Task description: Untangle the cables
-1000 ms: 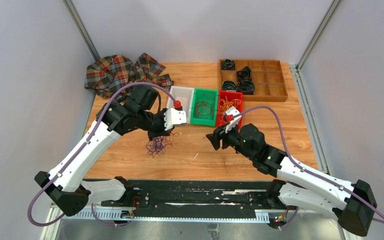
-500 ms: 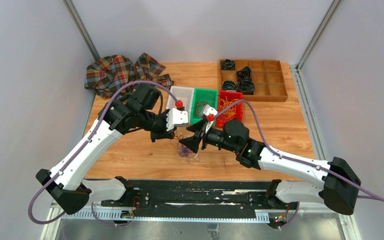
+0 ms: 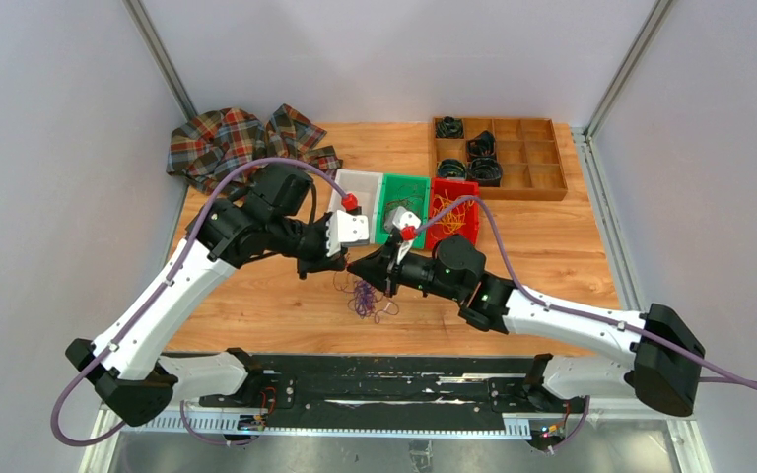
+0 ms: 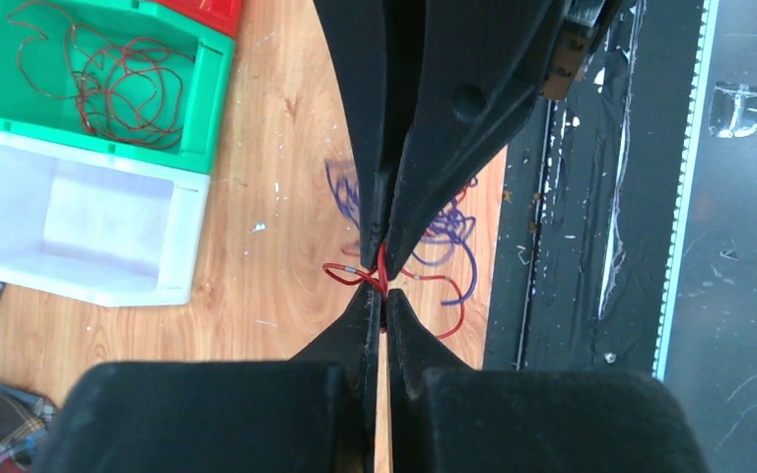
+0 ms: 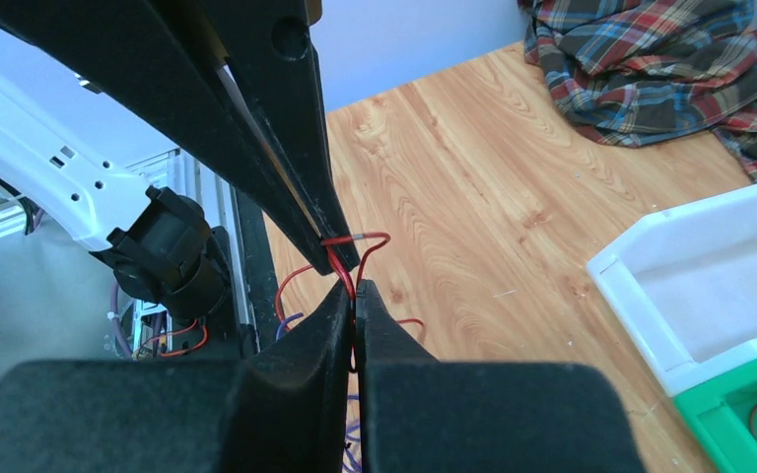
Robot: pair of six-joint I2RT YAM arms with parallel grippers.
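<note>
Centrally, over the wooden tabletop (image 3: pixel 552 246), the left gripper (image 4: pixel 381 310) and the right gripper (image 5: pixel 355 296) are brought tip to tip. Both are closed, and one red wire (image 4: pixel 379 274) is pinched by each at almost the same spot. The two holds are judged to be set this close so that a short length is isolated. The strand can then be drawn out of the tangle while the other end is kept fixed.

In the overhead view, the purple wires (image 3: pixel 363 301) are seen as a loose knot at 6 o'clock from the pinch. They lie on or just above the wood; which of the two cannot be told. Loops of the red wire are threaded through them, so the separation is judged unfinished.

The sorting bins are lined up between 12 and 2 o'clock from the pinch. The white bin (image 4: pixel 189 246) is shown bare inside. A coil of red-brown wire (image 4: pixel 108 84) is held in the green bin (image 4: pixel 212 94). Orange wires (image 3: pixel 450 209) are held in the red bin (image 3: pixel 453 182).

The left arm is extended from 8 o'clock, its elbow raised and its wrist turned inward. The right arm is stretched low from 4 o'clock, and its fingers are pointed towards 9 o'clock.
</note>
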